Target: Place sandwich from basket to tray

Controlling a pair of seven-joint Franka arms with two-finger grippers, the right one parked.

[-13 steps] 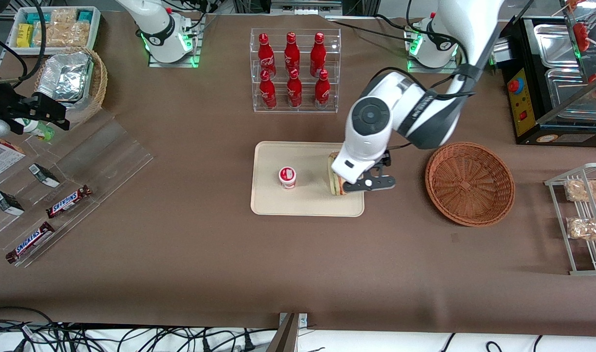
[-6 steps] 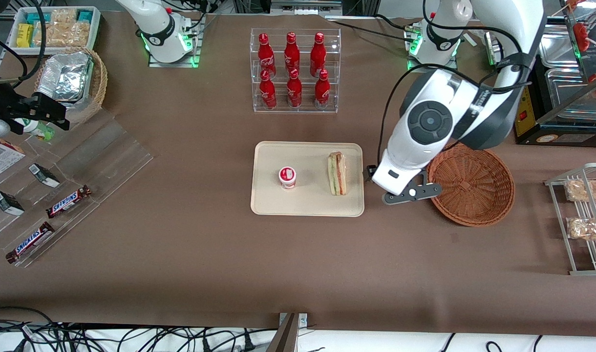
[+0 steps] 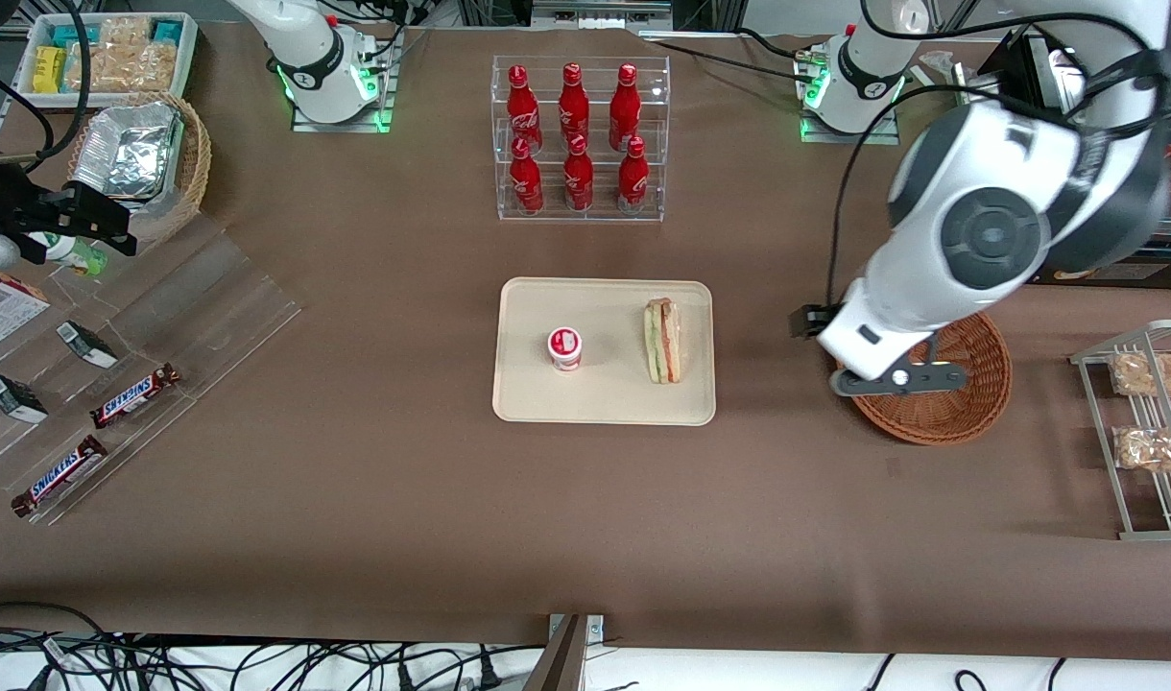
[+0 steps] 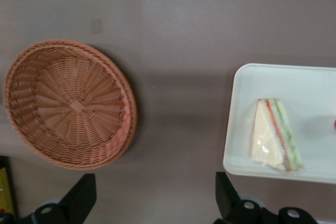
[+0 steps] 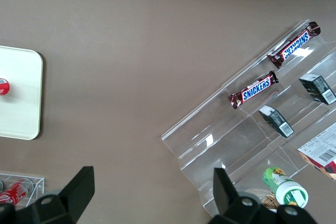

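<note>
The sandwich (image 3: pixel 663 341) (image 4: pixel 275 142), a clear-wrapped wedge with red and green layers, lies on the cream tray (image 3: pixel 605 403) (image 4: pixel 315 87), at the tray's end toward the working arm. The reddish-brown wicker basket (image 3: pixel 969 403) (image 4: pixel 68 103) stands beside the tray with nothing in it. My gripper (image 3: pixel 873 360) (image 4: pixel 152 203) hangs high above the table, over the basket's rim nearest the tray. It is open, its fingers spread wide with only bare tablecloth between them.
A small red-lidded cup (image 3: pixel 564 348) stands on the tray beside the sandwich. A clear rack of red bottles (image 3: pixel 579 134) is farther from the front camera. A wire rack of bagged snacks (image 3: pixel 1147 432) sits at the working arm's end; an acrylic stand with Snickers bars (image 3: pixel 134 395) toward the parked arm's.
The gripper let go of the sandwich on the tray, then rose and swung away toward the basket. The sandwich has stayed where it was set.
</note>
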